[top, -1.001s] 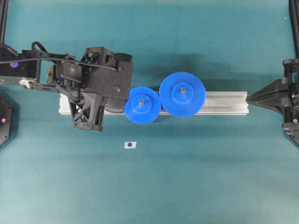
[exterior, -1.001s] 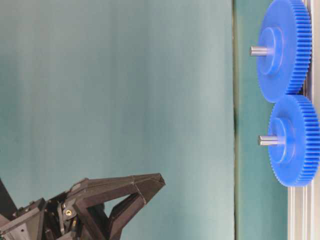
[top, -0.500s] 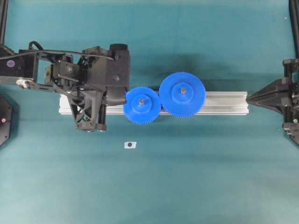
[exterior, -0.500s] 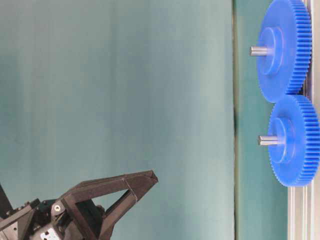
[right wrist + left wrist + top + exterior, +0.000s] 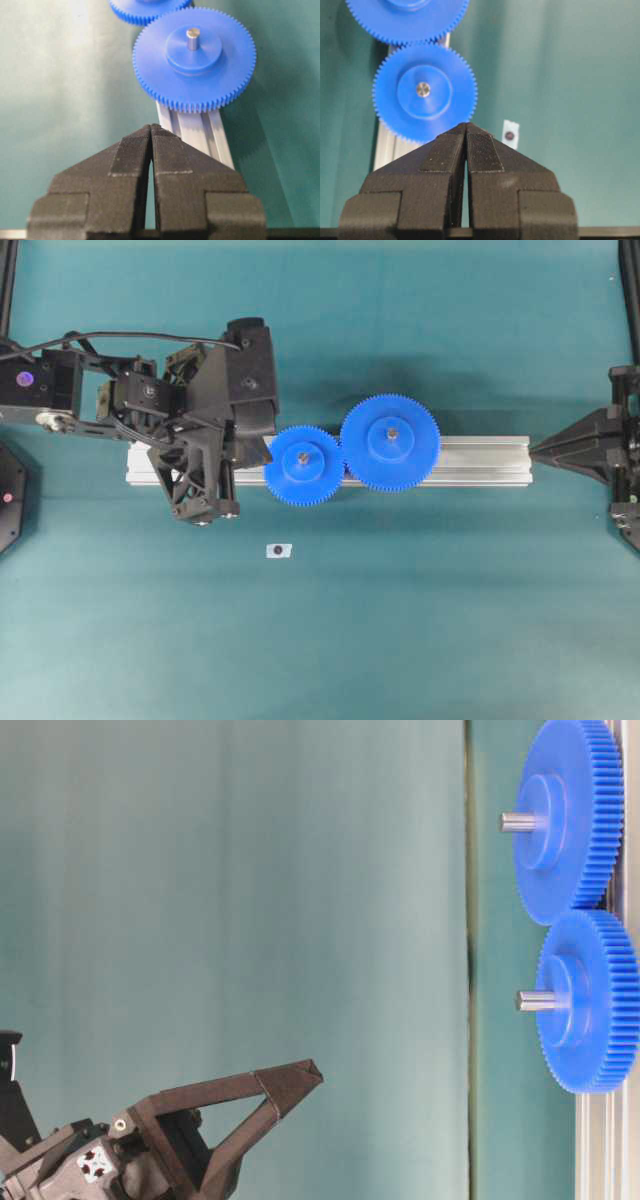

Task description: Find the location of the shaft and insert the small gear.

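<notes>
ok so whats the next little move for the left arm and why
Probably back the left gripper away. The small gear already sits on its shaft, meshed with the large gear, and the fingers are shut on nothing beside it.

On my overhead feed: bright blue small gear, matching blue large gear at its 2 o'clock, silvery ribbed rail, teal table cover, black grippers.

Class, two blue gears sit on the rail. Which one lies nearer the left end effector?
The smaller gear: it sits right beside the left end effector, while the larger gear lies beyond it along the rail.
</notes>
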